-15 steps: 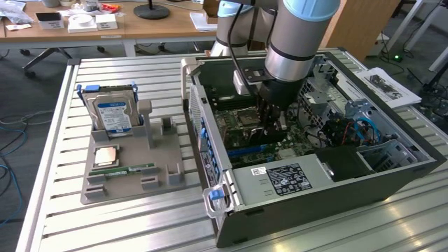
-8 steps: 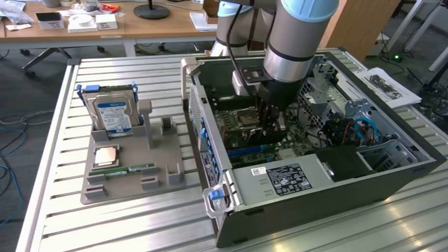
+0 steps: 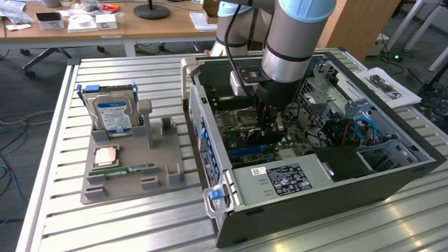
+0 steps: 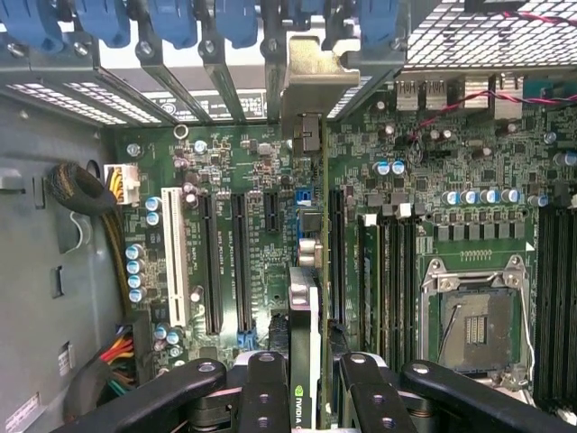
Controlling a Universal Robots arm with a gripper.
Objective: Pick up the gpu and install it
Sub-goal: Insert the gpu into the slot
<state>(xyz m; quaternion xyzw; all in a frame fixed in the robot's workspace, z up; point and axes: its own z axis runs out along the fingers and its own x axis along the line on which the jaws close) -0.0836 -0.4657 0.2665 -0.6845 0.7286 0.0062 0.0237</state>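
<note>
My gripper [image 4: 311,383] is shut on the gpu [image 4: 305,298], a thin dark card seen edge-on between the two black fingers [image 4: 268,383]. Its tan metal end bracket [image 4: 314,77] sits at the case's rear slot openings, among the blue latches [image 4: 171,18]. The card hangs over the green motherboard [image 4: 243,162], beside the long black expansion slots [image 4: 225,262]. Whether its edge sits in a slot I cannot tell. In the exterior view the gripper [image 3: 269,123] reaches down into the open computer case [image 3: 315,173].
A CPU socket [image 4: 473,320] and memory slots [image 4: 388,271] lie beside the card. Cable bundles [image 4: 86,194] hug the case wall. Outside the case, a grey holder [image 3: 126,184] carries a blue-labelled hard drive [image 3: 114,113], a chip [image 3: 105,156] and a green memory stick [image 3: 123,170].
</note>
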